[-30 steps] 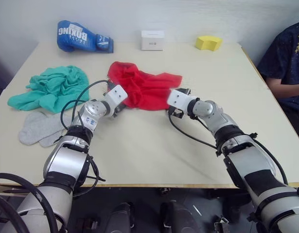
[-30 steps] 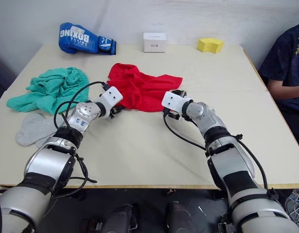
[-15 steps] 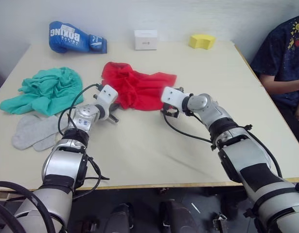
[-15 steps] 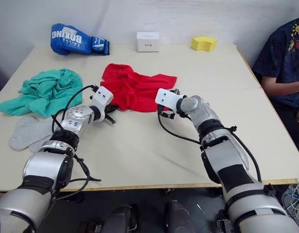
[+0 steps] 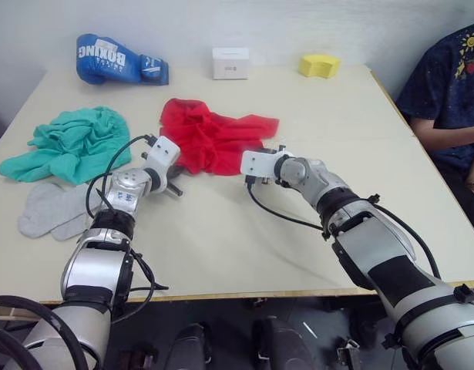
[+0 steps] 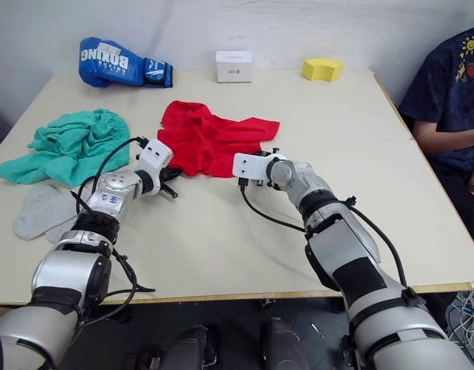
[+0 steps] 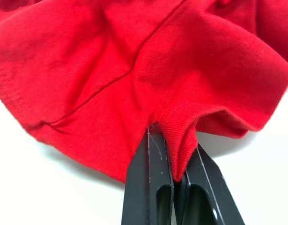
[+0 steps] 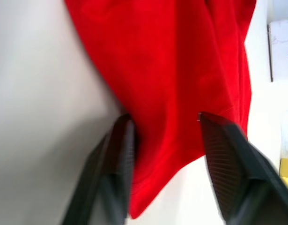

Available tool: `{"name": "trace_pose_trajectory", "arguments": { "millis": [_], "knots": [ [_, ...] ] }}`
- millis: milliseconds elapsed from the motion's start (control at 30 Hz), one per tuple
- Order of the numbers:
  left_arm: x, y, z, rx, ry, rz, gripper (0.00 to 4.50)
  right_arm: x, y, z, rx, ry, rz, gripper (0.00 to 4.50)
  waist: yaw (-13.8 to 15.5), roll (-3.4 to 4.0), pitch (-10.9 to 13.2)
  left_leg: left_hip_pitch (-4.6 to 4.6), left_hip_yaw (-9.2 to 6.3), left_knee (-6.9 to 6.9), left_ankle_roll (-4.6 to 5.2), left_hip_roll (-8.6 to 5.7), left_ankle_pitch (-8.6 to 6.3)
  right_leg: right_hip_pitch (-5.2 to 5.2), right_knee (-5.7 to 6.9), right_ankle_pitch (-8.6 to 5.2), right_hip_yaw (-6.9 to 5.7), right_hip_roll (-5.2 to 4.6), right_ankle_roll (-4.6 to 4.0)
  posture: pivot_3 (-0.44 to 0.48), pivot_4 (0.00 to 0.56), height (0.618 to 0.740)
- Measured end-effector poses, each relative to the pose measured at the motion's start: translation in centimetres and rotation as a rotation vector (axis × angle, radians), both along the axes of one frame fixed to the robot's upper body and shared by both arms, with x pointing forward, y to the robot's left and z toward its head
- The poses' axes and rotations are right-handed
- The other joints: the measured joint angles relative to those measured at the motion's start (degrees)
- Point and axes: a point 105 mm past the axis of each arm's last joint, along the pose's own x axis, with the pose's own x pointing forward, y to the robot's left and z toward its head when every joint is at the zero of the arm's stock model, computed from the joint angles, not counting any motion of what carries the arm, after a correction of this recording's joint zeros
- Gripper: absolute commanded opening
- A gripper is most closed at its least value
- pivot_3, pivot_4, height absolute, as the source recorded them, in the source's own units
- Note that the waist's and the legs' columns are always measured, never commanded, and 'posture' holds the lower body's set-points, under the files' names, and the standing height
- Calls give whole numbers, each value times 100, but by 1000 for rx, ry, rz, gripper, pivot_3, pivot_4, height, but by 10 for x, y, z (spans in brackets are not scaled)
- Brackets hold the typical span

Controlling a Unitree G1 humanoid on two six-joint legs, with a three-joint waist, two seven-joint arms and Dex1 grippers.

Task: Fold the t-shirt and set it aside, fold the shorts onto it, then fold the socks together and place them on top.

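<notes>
T-shirt [image 5: 213,142] — red, crumpled, mid-surface [image 5: 244,231]. Left gripper [image 7: 174,154]: jaws clenched on a fold of its near hem. Right gripper [image 8: 167,154]: jaws half open and closing, straddling the near right edge. Shorts [image 5: 75,142] — teal, bunched, on the left; grey socks [image 5: 52,208] just in front of them.

Beige tabletop [image 5: 244,231] bearing: t-shirt [image 5: 213,142], shorts [image 5: 75,142], socks [image 5: 48,210], boxing glove [image 5: 117,59], white box [image 5: 230,62], yellow sponge [image 5: 319,65].
</notes>
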Motion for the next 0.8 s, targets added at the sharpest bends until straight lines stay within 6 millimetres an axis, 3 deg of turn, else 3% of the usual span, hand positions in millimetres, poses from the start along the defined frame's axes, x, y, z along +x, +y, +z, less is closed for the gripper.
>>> {"name": "trace_pose_trajectory", "arguments": {
  "millis": [100,133,400,667,800],
  "knots": [
    [0,2,0,-4,1,7,0,-1,-4,-5,40,45,-23,101,5,0,0,0,1,-4,0,0,0,-1,-3,0,0,1,0,0,150,740],
    [-1,3,0,-2,0,6,0,-1,-6,-6,63,63,-34,18,4,0,0,0,2,-5,0,0,0,-1,-4,0,1,0,0,0,150,740],
    [-14,19,2,-38,-4,-48,0,-5,-19,-3,179,182,-14,18,-3,0,0,-8,5,-25,0,-2,0,-7,-12,0,1,1,0,0,150,740],
    [-77,46,34,24,18,-357,0,-36,-58,2,297,506,136,18,-8,0,5,-20,12,-35,10,-2,-6,-11,-24,0,11,3,0,0,150,740],
    [-113,65,24,87,70,-391,0,-66,-80,13,317,593,224,18,4,0,6,-18,10,-38,13,2,-15,-10,-32,0,13,2,0,0,150,740]
  ]
}}
